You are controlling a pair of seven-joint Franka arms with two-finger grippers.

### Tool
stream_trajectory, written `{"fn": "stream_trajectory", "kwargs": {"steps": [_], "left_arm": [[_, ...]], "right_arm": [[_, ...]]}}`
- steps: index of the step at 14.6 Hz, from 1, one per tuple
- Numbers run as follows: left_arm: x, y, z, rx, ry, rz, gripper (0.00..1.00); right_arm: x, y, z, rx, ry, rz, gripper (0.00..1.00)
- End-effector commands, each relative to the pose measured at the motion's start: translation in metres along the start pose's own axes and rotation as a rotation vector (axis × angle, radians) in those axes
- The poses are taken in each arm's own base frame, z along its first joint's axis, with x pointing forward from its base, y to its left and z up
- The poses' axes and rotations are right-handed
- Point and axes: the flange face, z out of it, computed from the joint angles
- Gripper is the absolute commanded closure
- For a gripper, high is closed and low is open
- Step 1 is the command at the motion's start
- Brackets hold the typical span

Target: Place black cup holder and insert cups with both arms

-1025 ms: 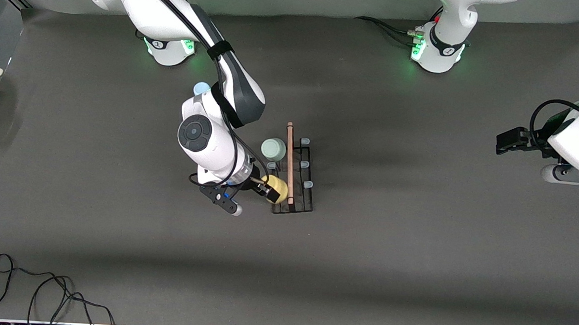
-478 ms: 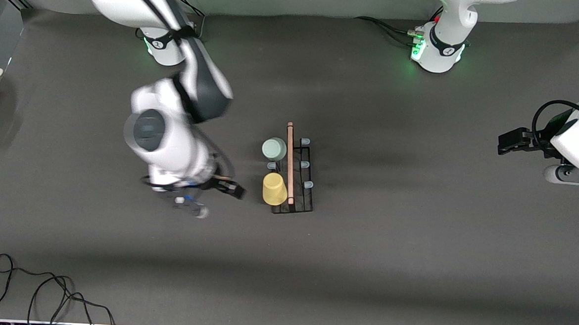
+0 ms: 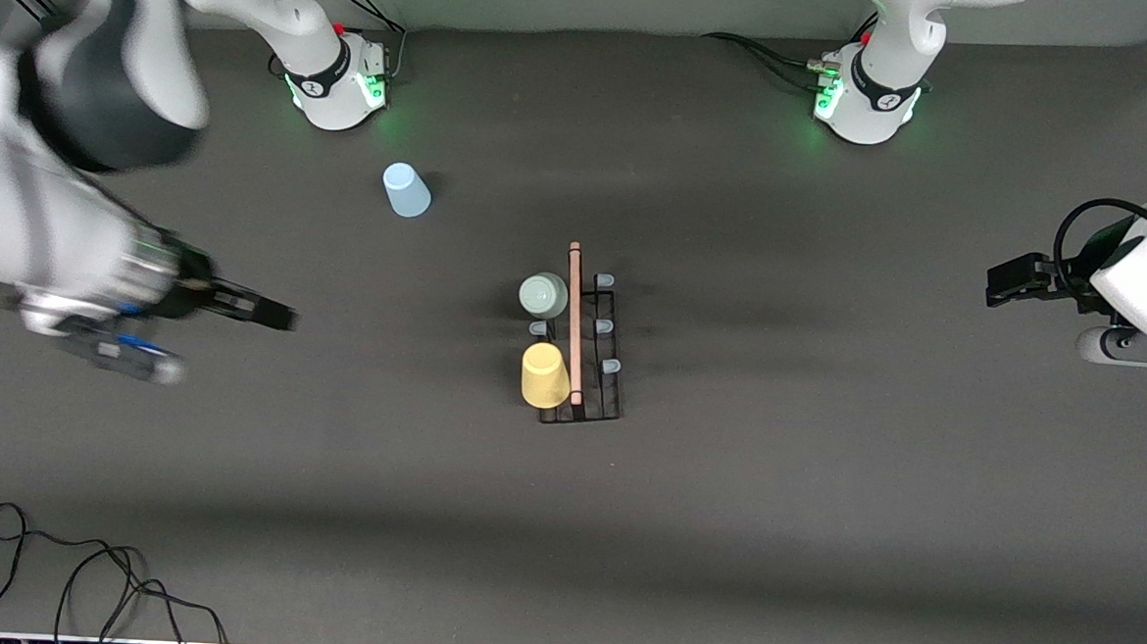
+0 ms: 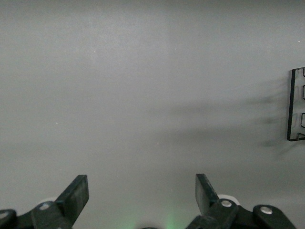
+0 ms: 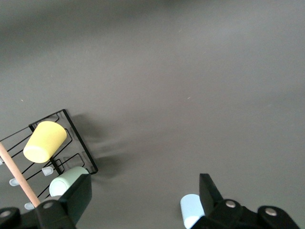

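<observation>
Black cup holder (image 3: 583, 362) mid-table, yellow cup (image 3: 543, 375) and grey-green cup (image 3: 542, 295) on pegs; light blue cup (image 3: 406, 191) loose near right arm's base — likely next. Right gripper (image 3: 274, 316) wide, empty; left gripper (image 3: 1000, 283) waits, wide

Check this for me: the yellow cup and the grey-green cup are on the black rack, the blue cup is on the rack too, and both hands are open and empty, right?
Not quite. The blue cup is not on the black rack; the front view shows it upside down on the table, toward the right arm's base. The rest holds: the yellow cup and the grey-green cup sit on the rack, and the left hand and right hand are open and empty.
</observation>
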Motion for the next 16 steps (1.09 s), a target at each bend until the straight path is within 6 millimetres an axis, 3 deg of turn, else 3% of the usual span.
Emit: {"fn": "stream_trajectory", "kwargs": {"steps": [1,2,5,14,16], "left_arm": [[-0.003,-0.001,-0.002,0.013,0.006,-0.005,0.0],[-0.003,-0.001,-0.002,0.013,0.006,-0.004,0.0],[-0.003,0.0,-0.001,0.014,0.004,-0.004,0.0],[-0.003,0.0,-0.001,0.015,0.004,-0.004,0.0],[-0.003,-0.001,0.0,0.015,0.004,-0.006,0.0]], "right_arm": [[-0.01,0.049,-0.043,0.014,0.029,-0.028,0.0],[-0.007,0.065,-0.049,-0.013,0.039,-0.057,0.0],[-0.003,0.081,-0.048,-0.136,0.06,-0.134,0.0],[0.006,0.094,-0.039,-0.138,0.088,-0.209,0.0],[0.009,0.107,-0.042,-0.122,0.085,-0.196,0.0]]}}
